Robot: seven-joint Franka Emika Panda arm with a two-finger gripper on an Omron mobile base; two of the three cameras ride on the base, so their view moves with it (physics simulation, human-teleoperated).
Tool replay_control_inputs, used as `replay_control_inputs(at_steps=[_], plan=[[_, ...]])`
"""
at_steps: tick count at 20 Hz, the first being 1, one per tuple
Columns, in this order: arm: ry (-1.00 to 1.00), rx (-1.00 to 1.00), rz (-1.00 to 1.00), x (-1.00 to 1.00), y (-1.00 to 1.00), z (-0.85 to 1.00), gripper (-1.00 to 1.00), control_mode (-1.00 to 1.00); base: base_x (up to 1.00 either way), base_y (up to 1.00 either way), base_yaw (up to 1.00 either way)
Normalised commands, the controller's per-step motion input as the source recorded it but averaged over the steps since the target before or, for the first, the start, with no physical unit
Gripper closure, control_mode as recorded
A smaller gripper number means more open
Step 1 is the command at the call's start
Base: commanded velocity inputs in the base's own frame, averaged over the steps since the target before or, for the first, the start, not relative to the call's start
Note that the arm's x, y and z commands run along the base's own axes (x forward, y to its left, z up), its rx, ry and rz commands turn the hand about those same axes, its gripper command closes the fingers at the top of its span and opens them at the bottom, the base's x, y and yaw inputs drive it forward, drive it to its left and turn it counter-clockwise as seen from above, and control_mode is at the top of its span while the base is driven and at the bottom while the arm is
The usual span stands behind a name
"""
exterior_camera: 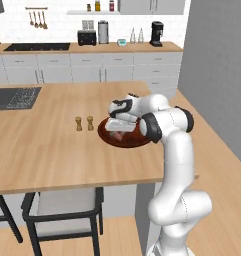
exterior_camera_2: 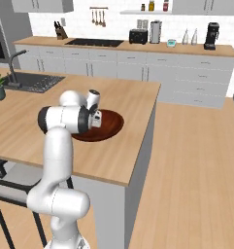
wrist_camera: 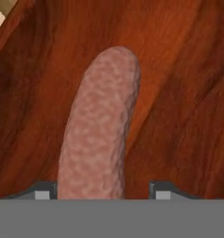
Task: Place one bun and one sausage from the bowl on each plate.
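The sausage (wrist_camera: 99,130), pinkish and mottled with a rounded end, is seen lying in the dark reddish-brown, wood-grained bowl (wrist_camera: 178,93). It is set between the two dark fingertips (wrist_camera: 162,190), the left one beside it and the right one apart from it; whether it is gripped cannot be told. The gripper (wrist_camera: 102,191) is lowered into the bowl (exterior_camera: 137,141), which rests on the wooden island counter (exterior_camera: 52,145). Two small shakers (exterior_camera: 84,123) are placed just beside the bowl. No writing can be read.
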Motion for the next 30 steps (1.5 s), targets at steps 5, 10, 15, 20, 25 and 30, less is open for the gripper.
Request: replay_control_inputs(at_steps=[5,10,15,20,25,30], plan=[[-0.11,0.0,0.0,-0.12,-0.27,0.25,1.0,-1.0,0.0,0.0,0.0],[-0.18,0.04,0.0,-0.67,-0.66,0.98,1.0,-1.0,0.0,0.0,0.0],[-0.17,0.01,0.0,-0.98,-0.68,1.0,1.0,-1.0,0.0,0.0,0.0],[-0.06,-0.06,-0.01,-1.0,-0.35,0.85,1.0,-1.0,0.0,0.0,0.0],[0.02,-0.17,-0.05,-1.0,-0.18,0.39,1.0,-1.0,0.0,0.0,0.0],[0.02,-0.13,-0.08,-1.0,-0.13,0.07,1.0,-1.0,0.0,0.0,0.0]])
